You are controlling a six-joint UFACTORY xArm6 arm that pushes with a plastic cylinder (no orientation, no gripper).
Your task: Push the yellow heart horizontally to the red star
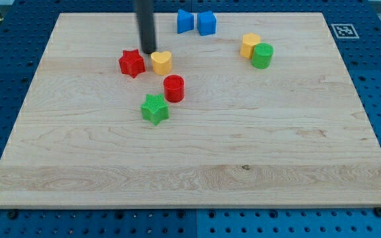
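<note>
- The green star and the red cylinder lie nearest, just below the work; they should stay untouched.
- The yellow heart sits just beside the red star, on its right in the view, with a small gap.
- My tip stands just above that gap, touching neither block as far as I can tell.
- There is no claw, only a rod, so nothing opens or closes.
- I judge the tip must go around to the heart's right side, then push slowly toward the view's left.
</note>
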